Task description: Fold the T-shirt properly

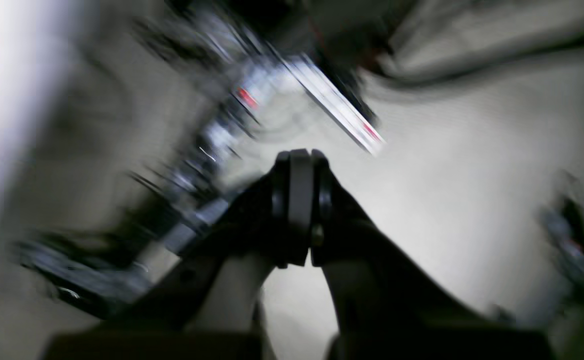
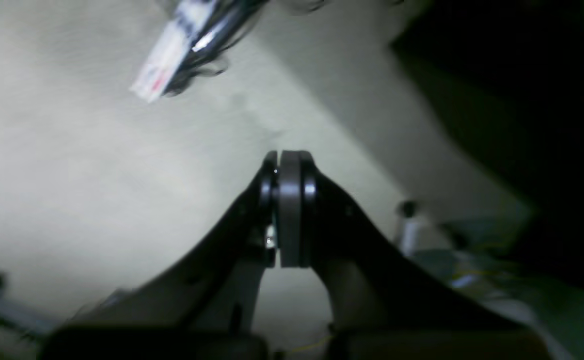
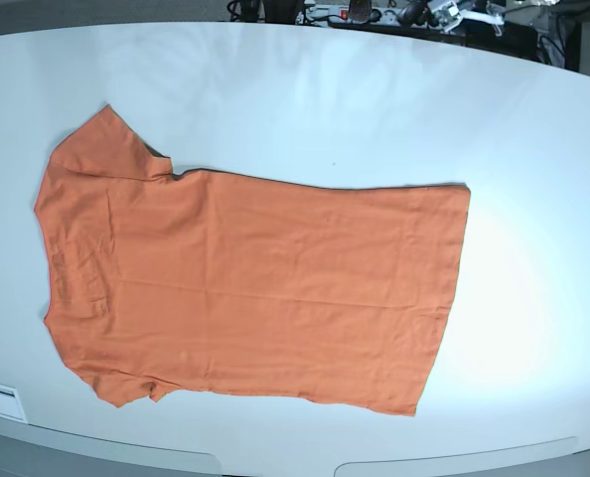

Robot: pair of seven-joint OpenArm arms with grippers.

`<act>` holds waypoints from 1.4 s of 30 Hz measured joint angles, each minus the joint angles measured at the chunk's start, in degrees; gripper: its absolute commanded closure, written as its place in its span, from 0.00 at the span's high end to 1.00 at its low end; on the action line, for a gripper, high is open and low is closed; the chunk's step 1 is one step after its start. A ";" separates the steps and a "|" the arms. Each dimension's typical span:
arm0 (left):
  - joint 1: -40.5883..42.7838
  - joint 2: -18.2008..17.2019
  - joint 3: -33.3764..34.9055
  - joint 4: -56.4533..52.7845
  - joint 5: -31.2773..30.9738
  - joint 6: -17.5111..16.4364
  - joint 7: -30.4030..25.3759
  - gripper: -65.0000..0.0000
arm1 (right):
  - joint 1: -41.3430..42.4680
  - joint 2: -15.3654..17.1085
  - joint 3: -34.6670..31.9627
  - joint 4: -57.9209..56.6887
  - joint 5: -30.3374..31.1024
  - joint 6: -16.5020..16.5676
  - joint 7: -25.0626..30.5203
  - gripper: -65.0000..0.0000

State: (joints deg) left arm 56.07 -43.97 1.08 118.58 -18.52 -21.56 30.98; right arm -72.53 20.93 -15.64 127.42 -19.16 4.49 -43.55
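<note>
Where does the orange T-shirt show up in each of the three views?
Base: the T-shirt lies flat mid-table, sleeves at picture left, hem at right.
Left wrist: not in it; blurred, only the shut left end effector.
Right wrist: not in it; only the shut right end effector.
Shared landmark: none certain.

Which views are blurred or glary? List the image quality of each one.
Left wrist view: heavy motion smear, only the shut left end effector sharp. Right wrist view: dim and soft, dark top right corner, shut right end effector clear. Base view: sharp, plain orange short-sleeved T-shirt evenly lit, bright glare on the white table.
</note>
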 measured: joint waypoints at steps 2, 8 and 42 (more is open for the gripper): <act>-0.07 0.00 -2.82 2.89 2.54 1.84 -1.14 0.00 | 0.04 -0.15 -0.02 1.70 -3.54 -2.75 0.15 0.00; -1.16 0.00 -7.21 6.62 9.70 3.32 -5.01 0.00 | 2.16 -0.13 0.00 3.80 -15.26 -8.20 0.20 0.00; -48.43 -7.82 18.67 -25.68 23.37 -8.81 -32.70 0.65 | 26.86 2.67 -0.11 3.93 -5.84 -1.86 12.04 0.00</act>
State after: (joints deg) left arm 7.64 -51.79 19.75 92.90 4.84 -30.37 -1.72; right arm -45.67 23.59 -15.75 131.35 -24.99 2.63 -31.51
